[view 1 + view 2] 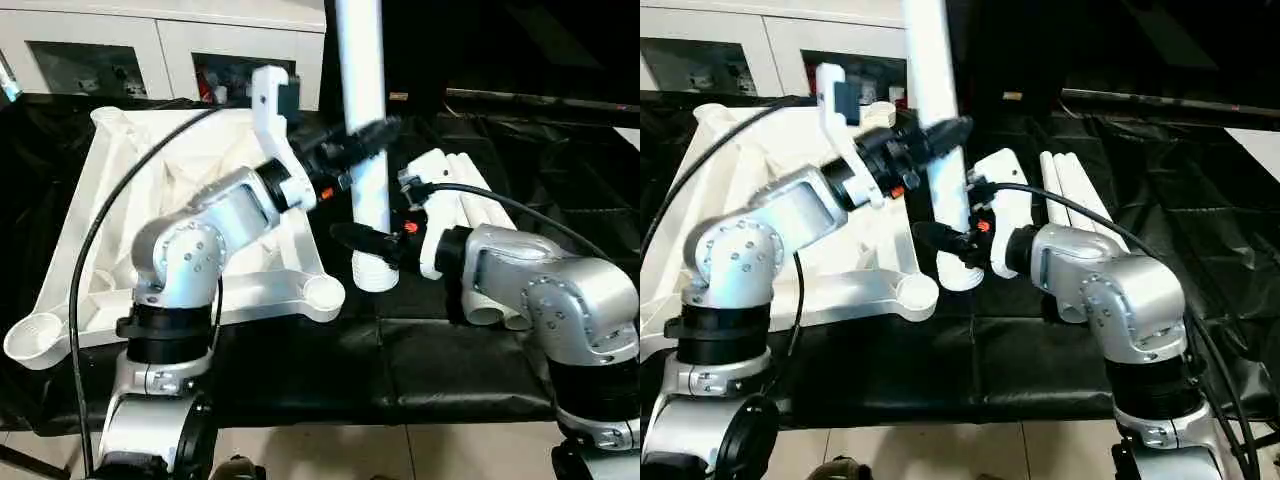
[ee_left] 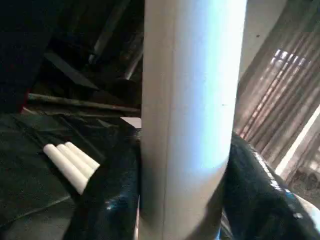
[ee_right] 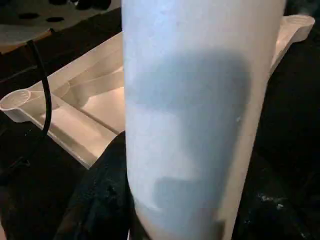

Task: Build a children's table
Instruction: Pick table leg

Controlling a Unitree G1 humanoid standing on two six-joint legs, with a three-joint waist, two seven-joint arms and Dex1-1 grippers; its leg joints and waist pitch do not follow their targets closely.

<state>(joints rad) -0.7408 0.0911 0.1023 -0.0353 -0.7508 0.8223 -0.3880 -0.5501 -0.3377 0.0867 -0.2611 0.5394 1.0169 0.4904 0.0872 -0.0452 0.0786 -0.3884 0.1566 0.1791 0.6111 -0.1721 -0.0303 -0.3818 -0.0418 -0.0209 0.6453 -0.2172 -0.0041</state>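
The children's table top (image 1: pixel 110 140) lies upside down on the left of the black-covered bench, ribs and round corner sockets facing up. One white tube leg (image 1: pixel 362 60) is held upright in the middle, its ribbed lower end (image 1: pixel 376 272) in the air above the cloth, just right of the near corner socket (image 1: pixel 325 292). My left gripper (image 1: pixel 372 140) is shut on the leg higher up. My right gripper (image 1: pixel 365 243) is shut on it near the bottom. The leg (image 2: pixel 190 125) stands close in the left wrist view, and the leg (image 3: pixel 190 100) crosses the table top (image 3: pixel 75 110) in the right wrist view.
More white legs (image 1: pixel 470 200) lie side by side on the black cloth at the right, behind my right forearm. A white glass-door cabinet (image 1: pixel 150 45) stands behind the bench. Black cables loop from both wrists. The bench's front edge runs just below my arms.
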